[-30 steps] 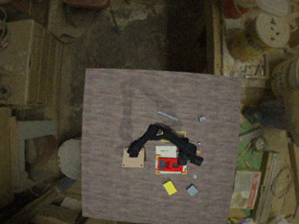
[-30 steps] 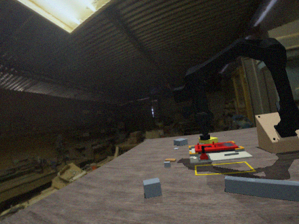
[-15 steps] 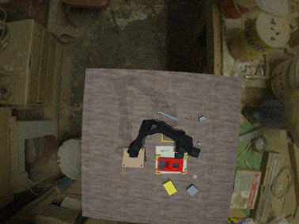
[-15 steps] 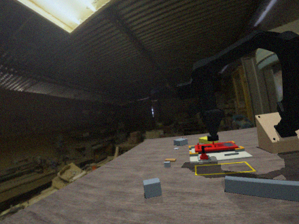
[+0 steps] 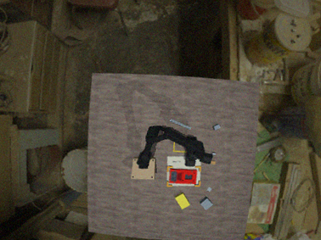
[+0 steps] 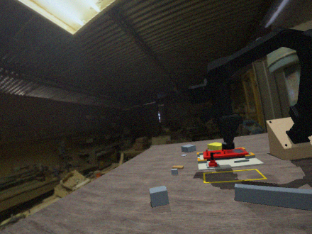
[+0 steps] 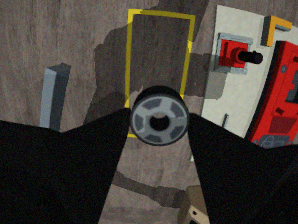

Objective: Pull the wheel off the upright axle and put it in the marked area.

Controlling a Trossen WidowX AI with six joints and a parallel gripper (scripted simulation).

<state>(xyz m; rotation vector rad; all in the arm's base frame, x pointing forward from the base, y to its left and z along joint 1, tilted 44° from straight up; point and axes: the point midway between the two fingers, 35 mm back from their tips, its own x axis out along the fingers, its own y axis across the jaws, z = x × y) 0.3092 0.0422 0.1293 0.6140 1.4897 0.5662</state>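
My gripper (image 6: 228, 144) (image 7: 158, 116) is shut on the wheel (image 6: 228, 147) (image 7: 160, 138), a black tyre with a grey spoked face. It holds the wheel in the air, off the axle. In the wrist view the wheel overlaps the lower end of the marked area, a yellow outline (image 5: 174, 147) (image 6: 235, 180) (image 7: 128, 55) on the table. The bare black axle (image 6: 212, 156) (image 7: 251, 57) stands on a red block (image 6: 213, 164) (image 7: 232, 56) on the white board. In the top view the arm hides the wheel, the axle and part of the outline.
A red panel (image 5: 182, 176) (image 6: 227, 153) (image 7: 280, 112) with orange corner brackets lies beside the axle. A long grey bar (image 5: 180, 124) (image 6: 273, 196) (image 7: 52, 97) lies across the marked area from the board. Grey blocks (image 5: 206, 203) (image 6: 159, 196) and a yellow block (image 5: 182, 200) (image 6: 215, 145) also lie on the table.
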